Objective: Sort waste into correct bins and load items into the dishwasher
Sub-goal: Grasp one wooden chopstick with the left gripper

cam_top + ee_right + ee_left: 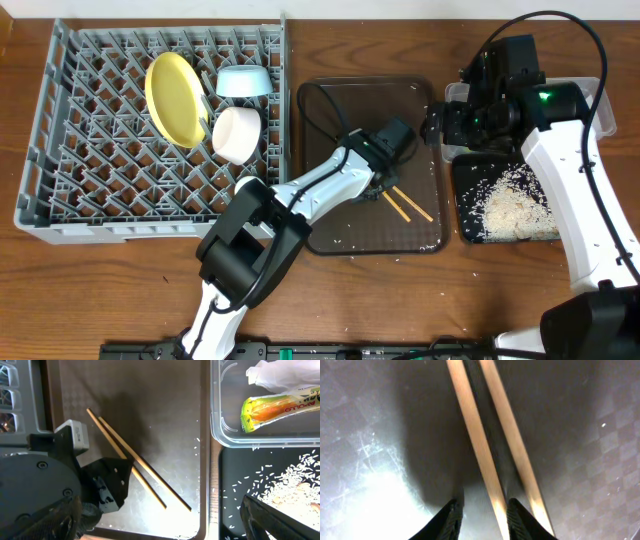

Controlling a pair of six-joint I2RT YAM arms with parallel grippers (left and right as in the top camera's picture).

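The two wooden chopsticks lie side by side on the dark brown serving tray. My left gripper is down on their middle. In the left wrist view the open fingers straddle one chopstick; the other lies just outside the right finger. My right gripper hovers open and empty between the tray and the bins. The clear tub holds the green-and-yellow wrapper and the white napkin. The black tray holds rice.
The grey dish rack at the left holds the yellow plate, the light blue bowl and a white bowl. Loose rice grains dot the brown tray and the table's front edge. A black cable crosses the brown tray.
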